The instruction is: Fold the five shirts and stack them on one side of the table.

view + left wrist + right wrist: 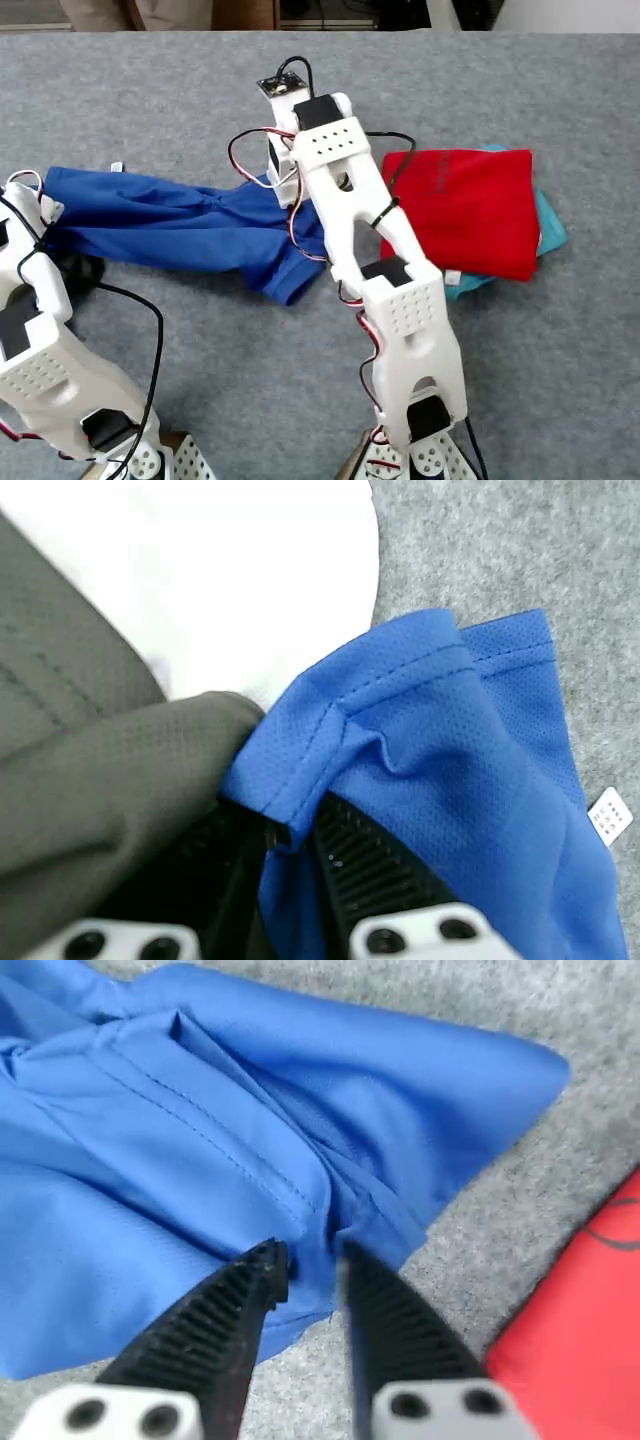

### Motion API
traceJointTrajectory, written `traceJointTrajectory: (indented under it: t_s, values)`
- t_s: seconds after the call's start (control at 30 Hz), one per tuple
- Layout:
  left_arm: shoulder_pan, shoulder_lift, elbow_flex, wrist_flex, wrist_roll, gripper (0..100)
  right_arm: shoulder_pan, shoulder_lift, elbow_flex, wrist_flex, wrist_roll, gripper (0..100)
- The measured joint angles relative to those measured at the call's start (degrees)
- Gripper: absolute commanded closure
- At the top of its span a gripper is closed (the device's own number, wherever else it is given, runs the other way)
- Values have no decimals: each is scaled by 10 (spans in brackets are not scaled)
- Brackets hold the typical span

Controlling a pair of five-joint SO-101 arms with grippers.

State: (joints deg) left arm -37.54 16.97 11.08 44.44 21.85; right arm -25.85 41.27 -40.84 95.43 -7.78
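Observation:
A blue shirt [170, 220] lies stretched in a long band across the left half of the grey table [250, 380]. My left gripper [45, 215] is at the shirt's left end. In the left wrist view it [295, 830] is shut on the blue shirt's [450, 740] stitched hem. My right gripper [285, 185] is at the shirt's right end. In the right wrist view its fingers [310, 1260] straddle a ridge of blue cloth [180, 1140]. A folded red shirt [465, 205] rests on a teal shirt [550, 225] at the right.
White cloth [250, 570] and dark grey cloth [90, 780] lie close beside the left gripper. The red shirt's edge [590, 1340] lies close to the right gripper. Cables [150, 330] trail across the table by the left arm. Bare felt lies at the front middle.

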Motion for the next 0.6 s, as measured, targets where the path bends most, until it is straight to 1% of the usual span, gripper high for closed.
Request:
traceJointTrajectory:
  t_s: [0.3, 0.43, 0.6]
  values:
    - [0, 0, 0, 0, 0, 981, -2, 0, 0, 0, 0, 927]
    - [0, 0, 0, 0, 0, 981, -2, 0, 0, 0, 0, 987]
    - [1, 0, -4, 11, 0, 981, -2, 0, -4, 6, 4, 994]
